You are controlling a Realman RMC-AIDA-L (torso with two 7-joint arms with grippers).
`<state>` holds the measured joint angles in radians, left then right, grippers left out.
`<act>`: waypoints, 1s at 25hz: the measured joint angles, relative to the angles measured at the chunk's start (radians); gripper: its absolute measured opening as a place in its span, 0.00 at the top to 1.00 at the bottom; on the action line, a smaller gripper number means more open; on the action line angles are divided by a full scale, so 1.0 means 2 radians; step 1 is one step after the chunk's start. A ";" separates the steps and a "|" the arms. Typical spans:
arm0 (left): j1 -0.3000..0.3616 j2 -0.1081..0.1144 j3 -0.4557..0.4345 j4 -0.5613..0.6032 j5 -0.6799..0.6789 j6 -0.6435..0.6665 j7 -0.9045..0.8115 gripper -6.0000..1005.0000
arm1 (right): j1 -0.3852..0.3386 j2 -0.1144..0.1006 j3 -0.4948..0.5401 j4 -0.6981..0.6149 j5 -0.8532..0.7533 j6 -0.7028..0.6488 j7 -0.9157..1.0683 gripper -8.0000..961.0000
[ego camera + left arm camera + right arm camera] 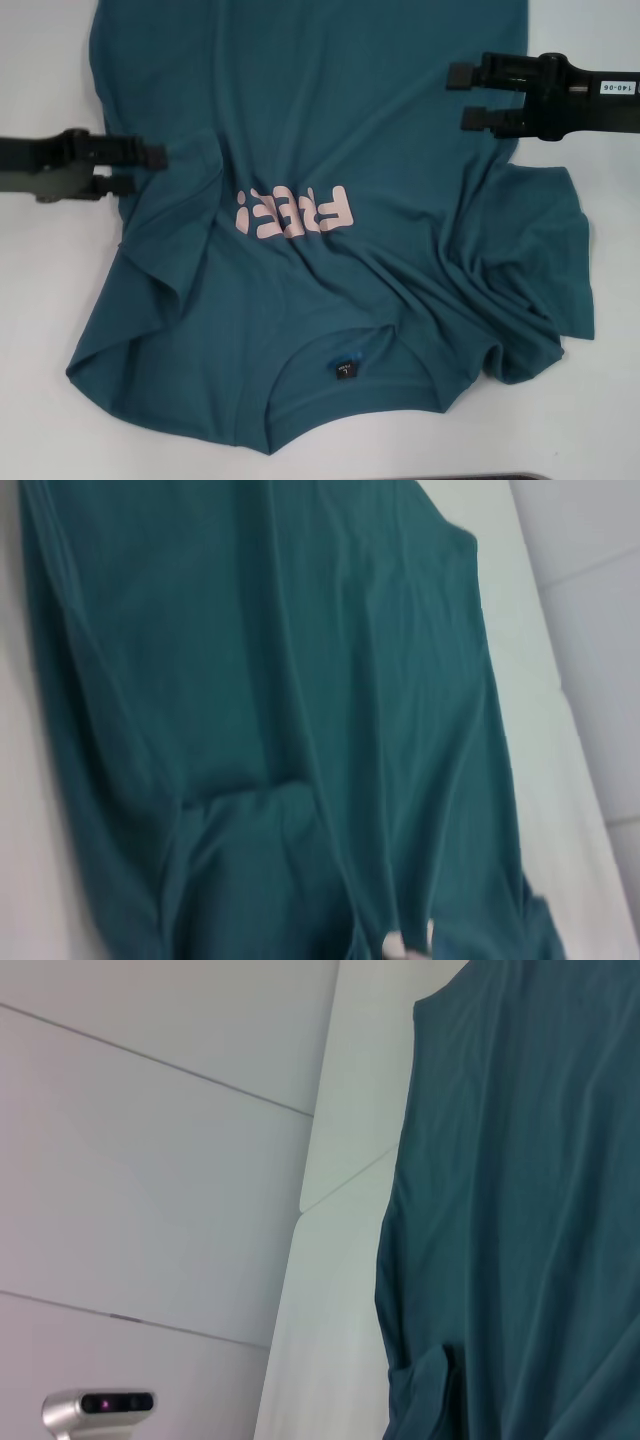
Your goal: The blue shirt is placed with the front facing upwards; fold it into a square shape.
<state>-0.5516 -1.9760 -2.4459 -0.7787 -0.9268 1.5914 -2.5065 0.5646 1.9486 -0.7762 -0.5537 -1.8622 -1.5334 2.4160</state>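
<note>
The blue shirt [300,310] lies front up on the white table [40,300], wrinkled, with its collar and dark label [345,370] toward me. Its pale letters [295,210] read upside down. My left gripper [145,170] is at the shirt's left edge, by the bunched left sleeve, with its fingers apart. My right gripper [465,97] stands open over the shirt's right side, above the crumpled right sleeve [550,270]. The left wrist view shows teal cloth [300,680], and the right wrist view shows the shirt's side edge [520,1210].
Bare white table [610,380] flanks the shirt on both sides. A small grey camera unit [100,1403] sits low by white wall panels in the right wrist view. A dark strip [520,477] shows at the head view's near edge.
</note>
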 joint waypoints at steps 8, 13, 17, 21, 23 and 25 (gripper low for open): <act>0.019 -0.009 0.014 -0.035 0.041 0.020 0.037 0.22 | 0.001 -0.002 0.000 0.000 0.000 0.003 0.004 0.06; 0.018 -0.014 0.019 -0.034 0.060 0.024 0.033 0.22 | -0.001 -0.003 0.001 0.000 0.000 0.004 0.005 0.06; 0.018 -0.013 0.017 -0.034 0.062 0.047 0.026 0.22 | -0.002 -0.003 0.003 0.000 -0.001 0.004 0.005 0.06; 0.019 -0.010 0.013 -0.033 0.063 0.079 0.010 0.22 | -0.002 -0.003 0.010 0.000 -0.002 0.004 0.005 0.06; 0.020 -0.010 0.014 -0.030 0.068 0.084 -0.003 0.22 | -0.003 -0.003 0.012 0.000 -0.003 0.004 0.005 0.06; 0.020 -0.014 0.015 -0.030 0.081 0.080 -0.016 0.22 | -0.003 -0.003 0.012 0.000 -0.003 0.004 0.005 0.06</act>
<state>-0.5112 -2.0047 -2.4154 -0.8377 -0.7644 1.7514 -2.5394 0.5586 1.9424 -0.7517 -0.5537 -1.8683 -1.5248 2.4268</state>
